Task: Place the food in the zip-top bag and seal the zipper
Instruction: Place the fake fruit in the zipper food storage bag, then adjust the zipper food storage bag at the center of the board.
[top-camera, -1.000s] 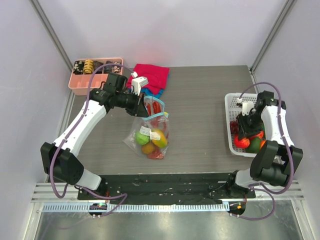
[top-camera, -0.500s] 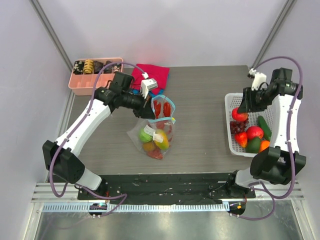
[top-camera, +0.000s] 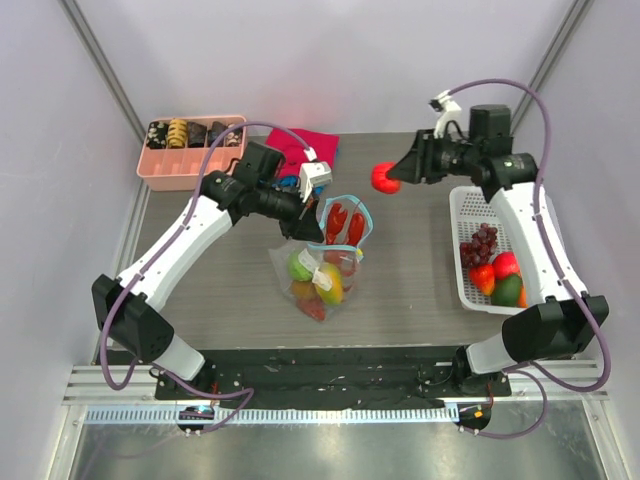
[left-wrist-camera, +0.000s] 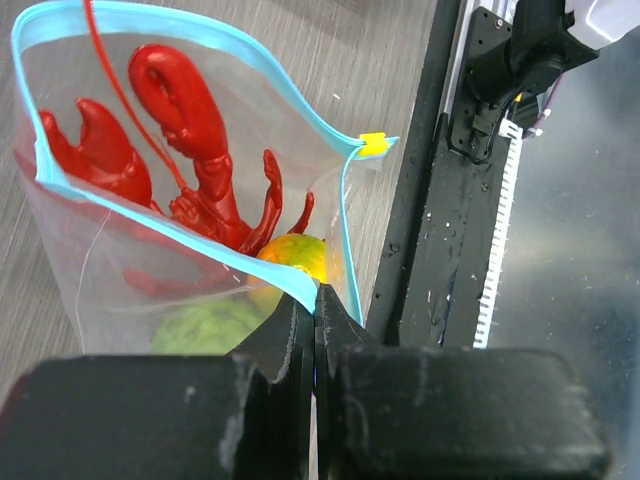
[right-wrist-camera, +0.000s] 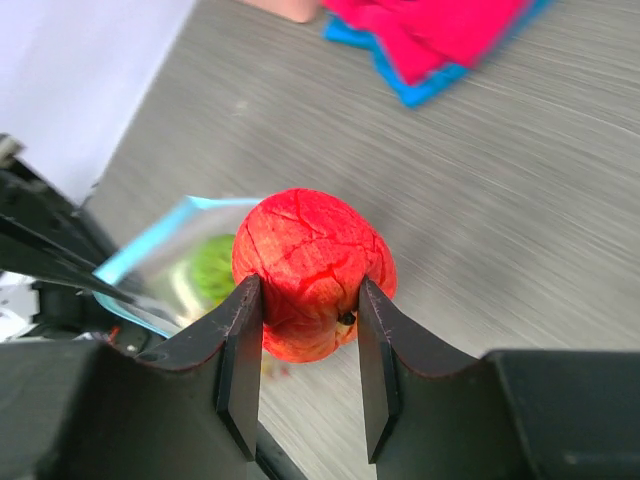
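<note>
Grey tabletop (top-camera: 420, 270), and right gripper (top-camera: 385, 177) pinches red fruit (right-wrist-camera: 312, 262) w/ zip-top bag (top-camera: 322, 272) just below-ahead; left gripper (left-wrist-camera: 314, 300) clamps its zipper (left-wrist-camera: 285, 88) rim, mouth open. Best bet: centre over opening, release low.

Bright, even light; table (right-wrist-camera: 520, 200) blurred behind sharp red fruit (right-wrist-camera: 310, 270).
</note>
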